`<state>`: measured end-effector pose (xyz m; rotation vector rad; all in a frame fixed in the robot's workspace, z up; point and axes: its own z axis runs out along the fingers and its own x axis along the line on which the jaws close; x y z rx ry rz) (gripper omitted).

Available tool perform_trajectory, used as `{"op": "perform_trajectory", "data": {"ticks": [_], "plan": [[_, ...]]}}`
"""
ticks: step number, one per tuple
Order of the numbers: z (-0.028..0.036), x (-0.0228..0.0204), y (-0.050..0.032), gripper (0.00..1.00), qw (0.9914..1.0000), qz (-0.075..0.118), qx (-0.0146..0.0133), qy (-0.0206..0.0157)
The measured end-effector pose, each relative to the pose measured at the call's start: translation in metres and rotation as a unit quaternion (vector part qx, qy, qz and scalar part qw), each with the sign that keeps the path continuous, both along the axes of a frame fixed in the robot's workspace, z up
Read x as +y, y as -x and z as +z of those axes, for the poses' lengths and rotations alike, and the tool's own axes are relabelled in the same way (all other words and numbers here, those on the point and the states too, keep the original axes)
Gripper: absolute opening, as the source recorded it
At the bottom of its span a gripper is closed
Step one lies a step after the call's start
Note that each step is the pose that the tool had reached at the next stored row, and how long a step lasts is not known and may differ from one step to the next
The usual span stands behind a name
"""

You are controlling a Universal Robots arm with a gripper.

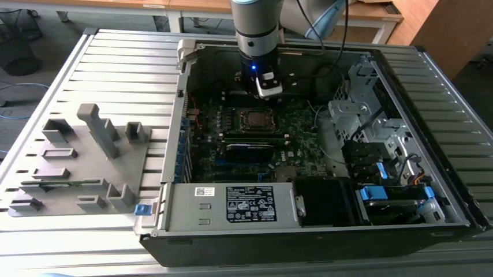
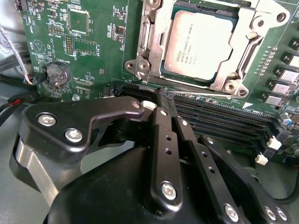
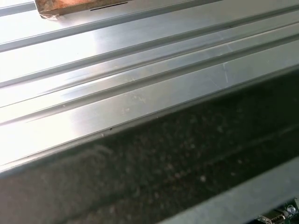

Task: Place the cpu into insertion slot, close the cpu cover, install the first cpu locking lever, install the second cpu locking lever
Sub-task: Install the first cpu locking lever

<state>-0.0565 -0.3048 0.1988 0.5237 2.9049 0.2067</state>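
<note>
Hovering clenched and empty, one tool (image 2: 163, 96) hangs beside one cpu (image 2: 198, 44) framed by one cpu cover (image 2: 256, 25).

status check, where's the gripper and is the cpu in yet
gripper shut, empty, above the memory slots. cpu seated, cpu cover down around it. nothing in the way.

Grey arm (image 1: 253, 23) with a pale-blue joint cap, blue light and white camera block; black gripper (image 2: 160, 100) links carry silver screws.
</note>
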Motion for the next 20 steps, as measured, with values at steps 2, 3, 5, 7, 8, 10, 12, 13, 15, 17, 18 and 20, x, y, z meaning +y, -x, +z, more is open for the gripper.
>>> {"op": "perform_trajectory", "data": {"ticks": [2, 3, 5, 7, 8, 10, 12, 13, 15, 17, 18, 20], "plan": [[0.0000, -0.0003, 0.0000, 0.11, 1.00000, 0.000, 0.0001, 0.0002], [-0.0001, -0.0005, -0.0001, 0.11, 1.00000, 0.000, 0.0001, 0.0004], [-0.0002, -0.0007, 0.0000, 0.11, 1.00000, 0.000, 0.0001, 0.0010], [-0.0003, -0.0010, 0.0000, 0.11, 1.00000, 0.000, 0.0001, 0.0017], [-0.0004, -0.0012, 0.0000, 0.11, 1.00000, 0.000, 0.0001, 0.0020], [-0.0006, -0.0016, 0.0000, 0.11, 1.00000, 0.000, 0.0001, 0.0029], [-0.0008, -0.0020, 0.0000, 0.11, 0.99999, 0.000, 0.0001, 0.0039], [-0.0010, -0.0022, 0.0000, 0.11, 0.99999, 0.000, 0.0001, 0.0044], [-0.0012, -0.0026, 0.0000, 0.11, 0.99999, 0.000, 0.0001, 0.0054], [-0.0016, -0.0028, 0.0000, 0.11, 0.99998, 0.000, 0.0000, 0.0067], [-0.0018, -0.0029, -0.0001, 0.11, 0.99997, 0.000, 0.0001, 0.0076], [-0.0021, -0.0032, -0.0001, 0.11, 0.99995, 0.000, 0.0001, 0.0097]]}}
